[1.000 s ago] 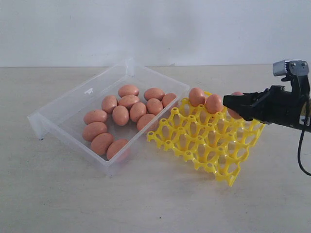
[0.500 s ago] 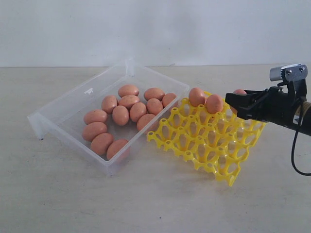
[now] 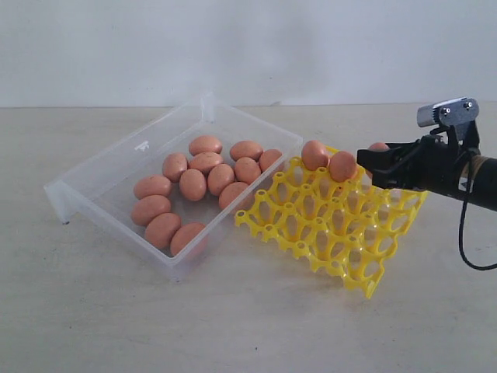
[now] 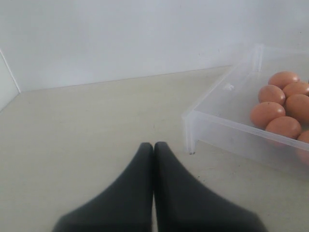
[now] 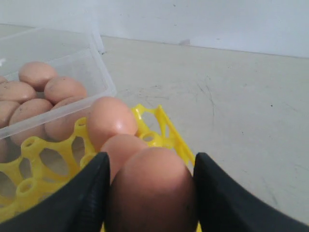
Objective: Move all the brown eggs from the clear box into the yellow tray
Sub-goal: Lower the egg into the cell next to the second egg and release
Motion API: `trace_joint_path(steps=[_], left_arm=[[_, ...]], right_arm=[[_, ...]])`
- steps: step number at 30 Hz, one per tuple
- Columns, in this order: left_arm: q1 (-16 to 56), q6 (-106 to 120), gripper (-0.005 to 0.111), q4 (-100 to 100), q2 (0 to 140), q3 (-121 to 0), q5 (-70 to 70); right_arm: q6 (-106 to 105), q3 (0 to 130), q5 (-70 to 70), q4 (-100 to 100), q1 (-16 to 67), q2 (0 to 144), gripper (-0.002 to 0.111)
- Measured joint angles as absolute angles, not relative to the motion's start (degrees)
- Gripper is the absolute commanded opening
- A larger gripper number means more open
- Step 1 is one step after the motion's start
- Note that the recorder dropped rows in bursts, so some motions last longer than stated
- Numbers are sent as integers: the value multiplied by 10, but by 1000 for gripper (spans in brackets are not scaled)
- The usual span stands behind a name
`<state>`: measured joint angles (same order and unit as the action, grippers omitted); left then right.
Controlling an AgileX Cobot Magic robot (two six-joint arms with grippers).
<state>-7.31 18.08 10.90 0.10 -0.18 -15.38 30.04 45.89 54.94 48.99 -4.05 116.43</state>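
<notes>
The right claw (image 3: 365, 165) hung over the far right corner of the yellow tray (image 3: 368, 286). Its two black fingers were clamped on one brown egg (image 5: 152, 188), one finger on each side of it. From the side, only the top of that egg peeked out above the claw. I could not tell if the egg touched the tray or was a little above it.

Two more eggs sat in the tray, side by side in the far row. One egg (image 3: 314, 155) was nearer the clear box (image 3: 109, 159), and the other egg (image 3: 342, 165) was next to it, close to the claw. The other holes that showed had nothing in them.

The clear box lay on the table (image 3: 233, 326), just beside the tray on the left. Thirteen brown eggs (image 3: 192, 184) lay inside it, bunched close together and touching each other. They filled the side of the box nearest the tray.

The left claw (image 4: 153, 147) had its two dark fingers pressed together with nothing between them. It was over the bare table, near a corner of the clear box and apart from it.
</notes>
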Motion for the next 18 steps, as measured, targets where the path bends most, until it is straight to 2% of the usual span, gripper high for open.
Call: trace_joint_path(steps=[13, 15, 18], left_arm=[[-73, 181, -4, 109, 1, -2, -154], [-73, 181, -4, 109, 1, -2, -154], [-73, 181, -4, 109, 1, -2, -154]], right_arm=[[302, 473, 512, 504, -29, 1165, 0], [302, 473, 511, 504, -29, 1165, 1], [302, 473, 509, 506, -29, 1165, 11]])
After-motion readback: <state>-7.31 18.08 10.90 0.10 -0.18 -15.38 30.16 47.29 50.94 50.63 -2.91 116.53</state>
